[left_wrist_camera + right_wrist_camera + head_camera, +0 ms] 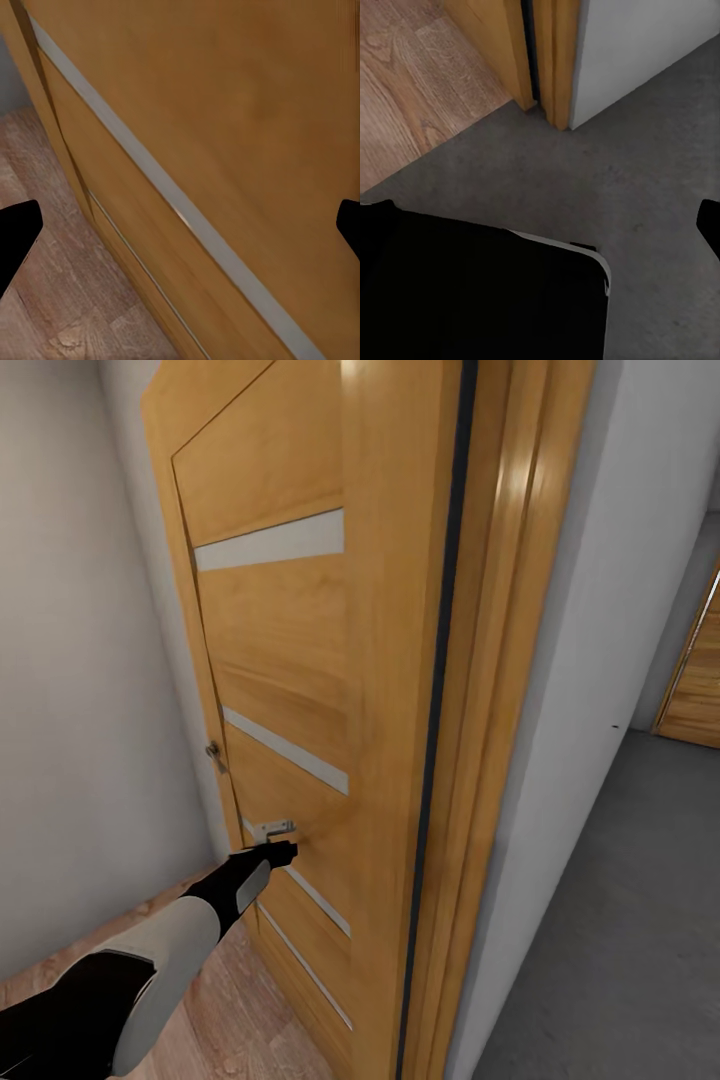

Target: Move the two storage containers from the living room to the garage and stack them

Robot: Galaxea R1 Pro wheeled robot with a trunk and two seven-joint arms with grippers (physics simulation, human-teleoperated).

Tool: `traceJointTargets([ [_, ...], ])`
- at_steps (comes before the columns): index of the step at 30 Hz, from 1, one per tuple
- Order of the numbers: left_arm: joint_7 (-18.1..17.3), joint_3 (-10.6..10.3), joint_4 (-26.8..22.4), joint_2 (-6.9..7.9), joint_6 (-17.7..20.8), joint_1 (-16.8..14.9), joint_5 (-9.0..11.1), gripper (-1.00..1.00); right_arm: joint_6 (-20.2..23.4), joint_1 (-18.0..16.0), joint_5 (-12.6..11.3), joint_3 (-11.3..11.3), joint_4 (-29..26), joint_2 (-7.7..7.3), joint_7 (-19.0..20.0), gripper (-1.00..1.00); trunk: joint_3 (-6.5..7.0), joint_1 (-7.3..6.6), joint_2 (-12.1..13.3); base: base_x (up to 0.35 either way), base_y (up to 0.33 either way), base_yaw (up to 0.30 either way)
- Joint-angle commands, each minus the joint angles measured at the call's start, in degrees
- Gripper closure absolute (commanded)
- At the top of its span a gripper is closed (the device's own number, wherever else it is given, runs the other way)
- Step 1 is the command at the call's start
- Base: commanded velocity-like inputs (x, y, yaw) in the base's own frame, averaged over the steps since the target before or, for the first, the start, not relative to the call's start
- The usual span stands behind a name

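The two storage containers are out of view. My left arm reaches forward to a light wooden door (290,640) with pale horizontal strips. My left gripper (278,852) is in front of the door, close to the panel. In the left wrist view, the left gripper (180,229) is open, its black fingertips (16,236) far apart at the picture's edges, with the door panel (225,112) between them and nothing held. My right gripper (540,225) hangs open and empty over grey floor (645,187).
The door stands wide open in its wooden frame (500,660). A white wall (600,680) lies to its right, a pale wall (80,690) to its left. Wood plank flooring (230,1010) meets grey floor (620,930) at the threshold (540,97). Another wooden door (695,690) stands far right.
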Motion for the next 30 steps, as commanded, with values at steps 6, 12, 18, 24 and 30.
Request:
traceJointTargets([
  [6, 0.6, -0.5, -0.3, -0.58, 0.2, 0.0, -1.3, -1.00, -0.3, 0.0, -0.2, 0.2, 0.0, -0.24, 0.2, -1.00, 0.01, 0.03, 0.0, 0.000, 0.000, 0.000],
  [12, 1.3, -0.5, -0.3, -0.92, 0.2, 0.0, -4.7, -1.00, -0.3, 0.0, -0.1, 0.2, 0.0, -0.53, 0.3, -1.00, 0.01, 0.03, 0.0, 0.000, 0.000, 0.000],
  [18, 2.1, -0.5, -0.3, -1.37, 0.2, 0.0, -8.7, -1.00, -0.3, 0.0, -0.1, 0.3, 0.0, -0.57, 0.4, -1.00, 0.01, 0.03, 0.0, 0.000, 0.000, 0.000],
  [24, 3.2, -0.5, -0.3, -1.98, 0.2, 0.0, -11.9, -1.00, -0.3, 0.0, -0.1, 0.3, 0.0, -0.57, 0.4, -1.00, 0.01, 0.03, 0.0, 0.000, 0.000, 0.037],
  [30, 2.2, -0.5, -0.3, -3.71, 0.2, 0.0, -12.0, -1.00, -0.3, 0.0, -0.1, 0.3, 0.0, -0.57, 0.4, -1.00, 0.01, 0.03, 0.0, 0.000, 0.000, 0.196],
])
